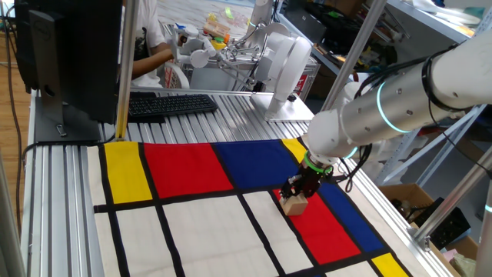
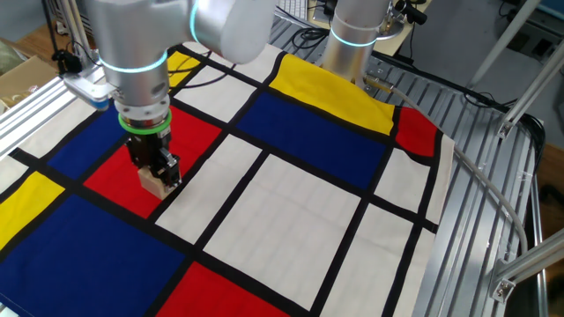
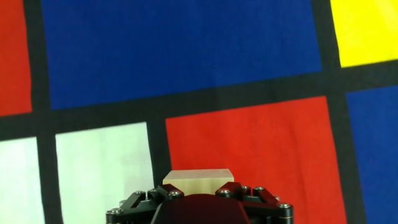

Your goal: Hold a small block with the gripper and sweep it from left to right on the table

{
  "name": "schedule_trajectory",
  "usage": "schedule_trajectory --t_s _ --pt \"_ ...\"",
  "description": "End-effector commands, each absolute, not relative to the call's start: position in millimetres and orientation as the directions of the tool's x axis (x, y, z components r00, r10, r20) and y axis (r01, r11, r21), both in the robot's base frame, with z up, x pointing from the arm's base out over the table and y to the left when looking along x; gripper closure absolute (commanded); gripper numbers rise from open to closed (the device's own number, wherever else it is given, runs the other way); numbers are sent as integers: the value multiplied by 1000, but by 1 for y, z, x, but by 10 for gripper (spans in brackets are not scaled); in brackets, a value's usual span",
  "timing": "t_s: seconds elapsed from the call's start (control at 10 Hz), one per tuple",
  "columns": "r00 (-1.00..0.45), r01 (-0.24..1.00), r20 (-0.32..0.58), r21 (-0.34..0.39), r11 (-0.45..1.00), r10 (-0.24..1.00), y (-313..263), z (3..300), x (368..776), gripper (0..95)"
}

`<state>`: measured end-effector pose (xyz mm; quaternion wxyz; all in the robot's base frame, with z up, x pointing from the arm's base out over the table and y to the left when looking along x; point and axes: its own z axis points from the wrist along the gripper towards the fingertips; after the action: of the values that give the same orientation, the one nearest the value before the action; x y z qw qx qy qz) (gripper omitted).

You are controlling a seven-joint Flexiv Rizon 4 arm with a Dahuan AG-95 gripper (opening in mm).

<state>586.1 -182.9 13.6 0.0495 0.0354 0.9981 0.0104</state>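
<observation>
The white arm reaches in over the bench with its wrist turned straight down, so the gripper points vertically at the cloth. A green ring sits just above the black fingers, and a lit cyan band circles the joint higher up the wrist. The jaws are clamped on the small block, 1 finger on either side of it, with the block's lower part showing below the fingertips.

The block rests on the red rectangle of the cloth, near that rectangle's edge where a black line separates it from a white panel. In the hand view the block pokes out just ahead of the gripper body, sitting at the red rectangle's corner beside the black line, with a large blue rectangle beyond it. Whether the block's underside touches the cloth or hangs just above it cannot be told.

A black keyboard lies on the bare aluminium rails beyond the cloth.
</observation>
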Motion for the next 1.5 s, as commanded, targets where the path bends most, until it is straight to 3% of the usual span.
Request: schedule_trajectory --t_s 0.1,1.5 --pt "-992 76 -97 20 997 77 -177 15 582 950" --pt "-992 87 -86 40 995 91 -175 15 581 950"
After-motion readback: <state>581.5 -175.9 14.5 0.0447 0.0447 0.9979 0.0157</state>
